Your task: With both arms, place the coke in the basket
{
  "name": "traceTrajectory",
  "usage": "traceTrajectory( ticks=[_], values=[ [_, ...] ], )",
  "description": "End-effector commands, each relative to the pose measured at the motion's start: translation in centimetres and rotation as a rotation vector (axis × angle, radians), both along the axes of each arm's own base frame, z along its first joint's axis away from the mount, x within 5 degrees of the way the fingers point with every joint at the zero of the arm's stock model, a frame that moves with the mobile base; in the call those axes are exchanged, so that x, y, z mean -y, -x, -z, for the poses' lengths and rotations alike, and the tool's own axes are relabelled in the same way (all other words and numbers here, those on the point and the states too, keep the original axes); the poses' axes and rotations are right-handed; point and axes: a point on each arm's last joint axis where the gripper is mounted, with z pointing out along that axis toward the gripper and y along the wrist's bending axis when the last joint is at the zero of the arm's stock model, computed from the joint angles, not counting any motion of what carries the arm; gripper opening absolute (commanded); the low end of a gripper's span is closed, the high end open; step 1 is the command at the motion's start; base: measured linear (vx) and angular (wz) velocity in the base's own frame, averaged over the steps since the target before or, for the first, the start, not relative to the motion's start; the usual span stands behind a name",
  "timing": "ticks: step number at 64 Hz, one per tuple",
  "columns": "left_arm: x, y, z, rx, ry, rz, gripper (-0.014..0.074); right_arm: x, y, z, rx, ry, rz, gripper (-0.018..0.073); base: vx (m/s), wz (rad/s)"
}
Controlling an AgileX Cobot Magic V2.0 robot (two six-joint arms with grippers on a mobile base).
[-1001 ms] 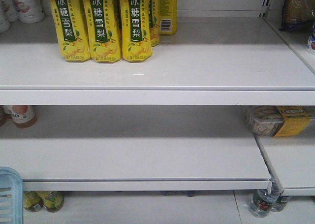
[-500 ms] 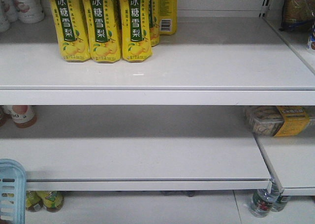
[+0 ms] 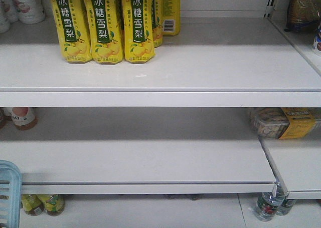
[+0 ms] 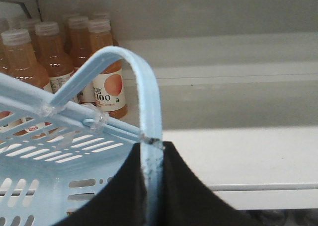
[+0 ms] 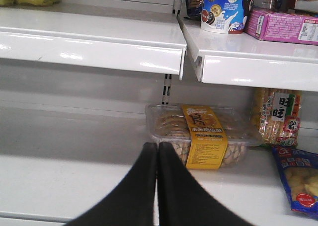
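- The left tool (image 4: pixel 151 186) is clamped on the thin pale handle (image 4: pixel 149 102) of the basket (image 4: pixel 54 186), its two black fingers pinching the strap from either side; the basket hangs tilted below it.
- In the front view only a corner of the basket (image 3: pixel 9 193) shows, at the lower left edge, in front of the bottom shelf.
- The right tool (image 5: pixel 157 186) has its fingers pressed together with nothing between them, pointing at a clear biscuit box (image 5: pixel 198 136) on the middle shelf.
- The coke is in none of the views — no red can on the shelves shown, none visible in the part of the basket in view. Whether it is already inside cannot be told.
- Risk: with the handle held on a narrow strap, the basket may swing or slip through the fingers if the arm moves fast.
- Risk: the basket sits close to the peach drink bottles (image 4: pixel 107 82) and the shelf edge; a sideways move could knock them.
- Risk: the right tool, if it goes searching for the can closed, could push the biscuit box or the snack packs (image 5: pixel 278 116) beside it.
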Motion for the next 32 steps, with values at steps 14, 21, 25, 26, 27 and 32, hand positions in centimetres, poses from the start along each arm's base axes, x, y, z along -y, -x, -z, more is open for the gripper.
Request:
traceTrajectory(
  ticks=[14,21,25,26,27,32],
  values=[
    [0.14,0.07,-1.95,0.225,-0.113,0.03,-0.0006,-0.01,-0.01,-1.4,0.085,0.005,0.003,-0.0009,0.0,0.0],
    [0.2,0.07,-1.95,0.227,-0.076,0.039,-0.0006,-0.01,-0.01,-1.4,0.085,0.011,0.002,-0.0009,0.0,0.0],
    [0.2,0.07,-1.95,0.228,-0.064,0.039,-0.0006,-0.01,-0.01,-1.4,0.085,0.011,0.002,-0.0009,0.0,0.0],
    [0.2,0.07,-1.95,0.228,-0.059,0.039,-0.0006,-0.01,-0.01,-1.4,0.085,0.011,0.002,-0.0009,0.0,0.0],
    [0.2,0.07,-1.95,0.228,-0.057,0.038,-0.0006,-0.01,-0.01,-1.4,0.085,0.011,0.002,-0.0009,0.0,0.0],
    [0.2,0.07,-1.95,0.228,-0.057,0.038,-0.0006,-0.01,-0.01,-1.4,0.085,0.011,0.002,-0.0009,0.0,0.0]
  ],
)
